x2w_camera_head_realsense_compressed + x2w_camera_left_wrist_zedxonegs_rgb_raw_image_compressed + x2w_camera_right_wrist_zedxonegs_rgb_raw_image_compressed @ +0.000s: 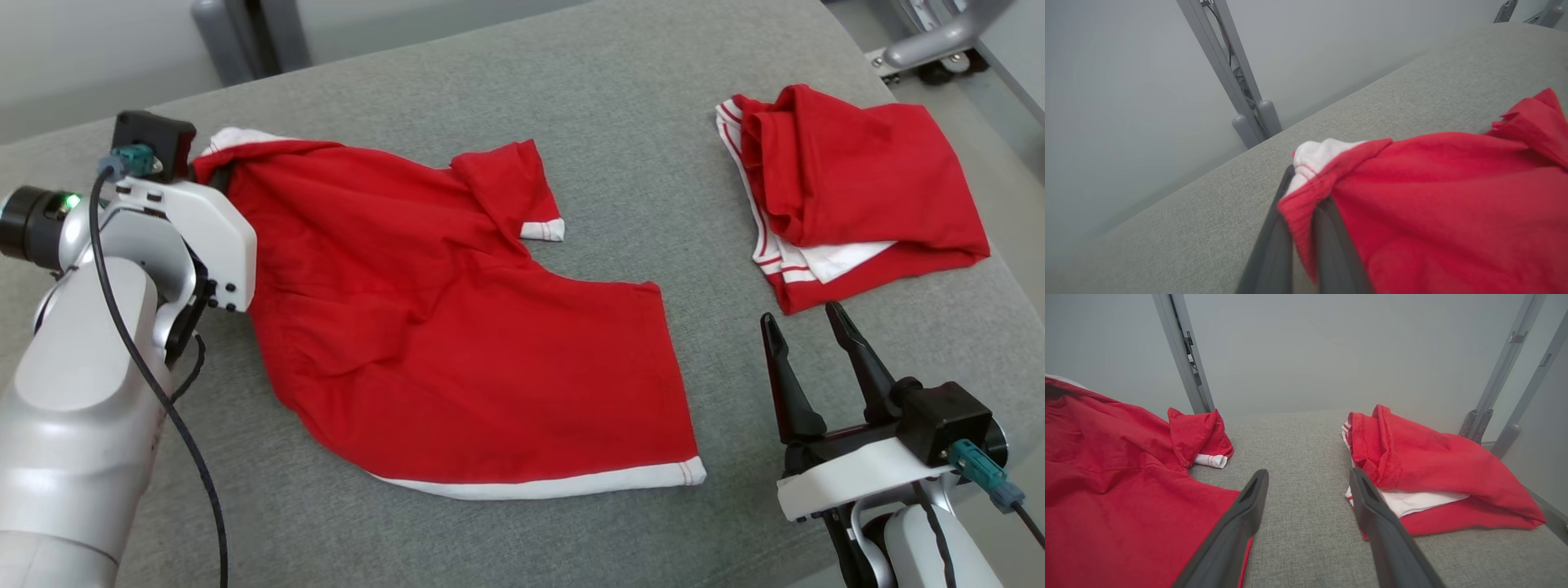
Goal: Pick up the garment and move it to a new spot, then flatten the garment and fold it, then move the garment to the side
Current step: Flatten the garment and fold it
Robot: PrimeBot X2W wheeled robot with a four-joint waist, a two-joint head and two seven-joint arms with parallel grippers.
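The left pincer point(1306, 192) is clamped on the white-trimmed edge of the red garment point(457, 343), which lies rumpled mid-worktop point(620, 98). The right pincer point(801, 314) hangs apart, empty, beside a folded red pile point(857, 196). This looks like flattening; next I'd let go of that edge.

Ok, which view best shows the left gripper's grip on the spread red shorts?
Left wrist view: the left gripper pinches the spread red shorts' white-trimmed edge. Head view: wrist hides it. Right wrist view: body of the shorts.
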